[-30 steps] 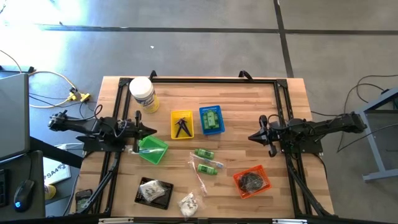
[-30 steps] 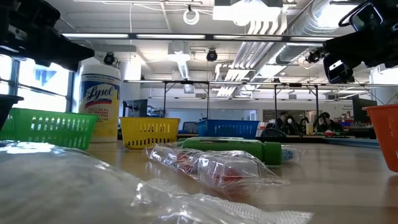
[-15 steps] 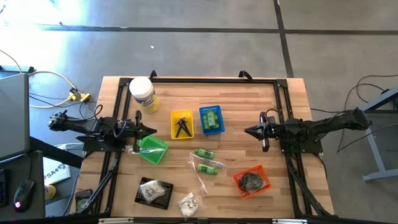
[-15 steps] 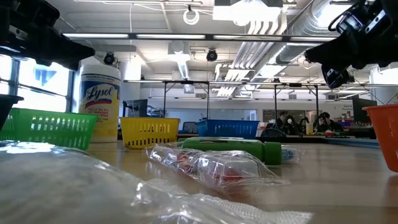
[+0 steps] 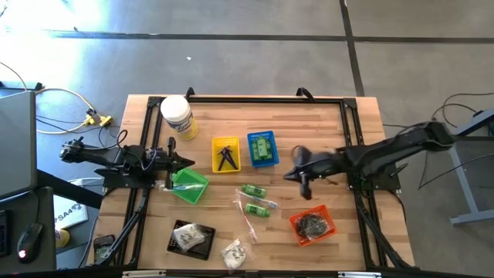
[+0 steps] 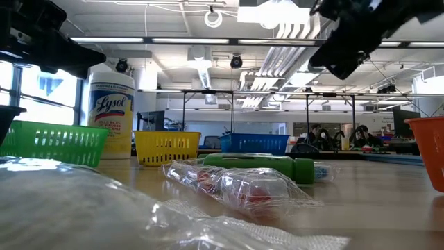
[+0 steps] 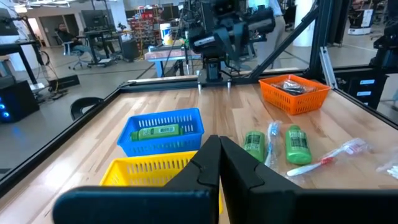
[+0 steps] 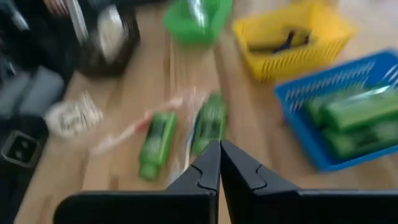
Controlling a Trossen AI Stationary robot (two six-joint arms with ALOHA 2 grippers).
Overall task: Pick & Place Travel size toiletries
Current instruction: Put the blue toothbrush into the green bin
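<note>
Two green bottles (image 5: 252, 191) (image 5: 258, 208) lie on the wooden table (image 5: 309, 123) near its middle, beside a long thin clear packet (image 5: 248, 225); they also show in the right wrist view (image 8: 157, 143) (image 8: 209, 123). A clear packet with white contents (image 5: 234, 252) lies near the front edge. More green tubes lie in the blue basket (image 5: 262, 148), and black pieces lie in the yellow basket (image 5: 225, 154). My right gripper (image 5: 289, 175) is shut and empty, in the air right of the bottles. My left gripper (image 5: 191, 162) is shut and empty above the green basket (image 5: 190, 185).
A big white jar with a yellow label (image 5: 177, 117) stands at the far left. An orange basket (image 5: 312, 224) with dark contents sits at the near right. A black tray (image 5: 191, 238) holding a packet sits at the near left. A black frame runs around the table's edges.
My right gripper has gone toward the table's left edge, from beside the right frame rail out over the middle, toward the green bottles. Its fingers have stayed shut.
</note>
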